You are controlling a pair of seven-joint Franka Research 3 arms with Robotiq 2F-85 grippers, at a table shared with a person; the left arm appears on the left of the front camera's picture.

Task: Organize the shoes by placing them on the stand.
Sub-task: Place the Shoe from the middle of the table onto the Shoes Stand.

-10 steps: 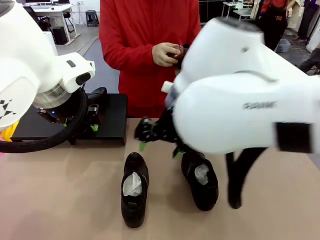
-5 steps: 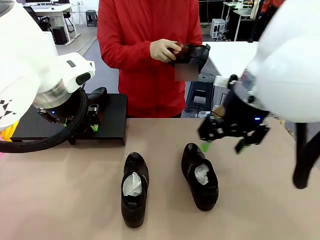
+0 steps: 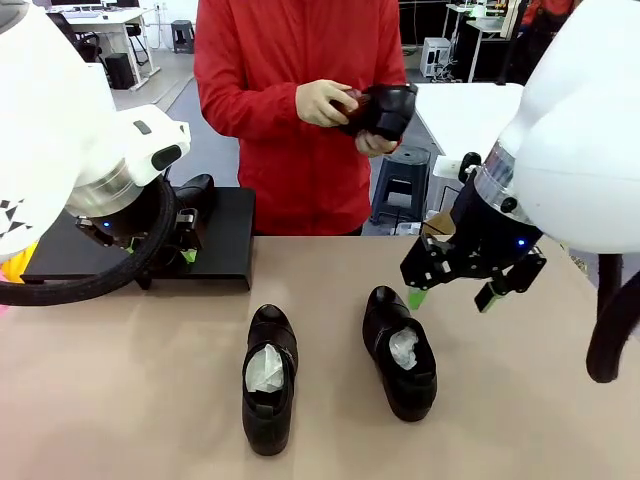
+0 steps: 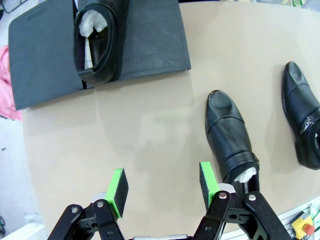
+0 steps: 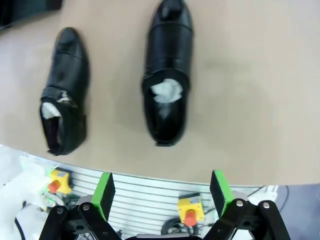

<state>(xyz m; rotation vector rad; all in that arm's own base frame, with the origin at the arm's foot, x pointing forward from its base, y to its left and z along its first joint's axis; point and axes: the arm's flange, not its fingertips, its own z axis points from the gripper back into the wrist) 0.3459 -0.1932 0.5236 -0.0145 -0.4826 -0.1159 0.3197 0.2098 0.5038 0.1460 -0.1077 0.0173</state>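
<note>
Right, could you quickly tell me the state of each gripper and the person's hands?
Left gripper: open, empty.
Right gripper: open, empty.
Person's hands: holding a shoe.

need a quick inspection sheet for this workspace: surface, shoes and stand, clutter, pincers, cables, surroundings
surface: tan table, no spills seen
job's things: left shoe and right shoe lie on the table, both paper-stuffed; third shoe sits on the stand; fourth shoe is held by the person
clutter: pink item beside the stand, unclear what
grippers: left pincer open, empty, above the table; right pincer open, empty, near the right shoe, not touching it
cables: black cable loops under the left arm; second black cable hangs at the right
surroundings: person in red at the far side; stool behind
</note>
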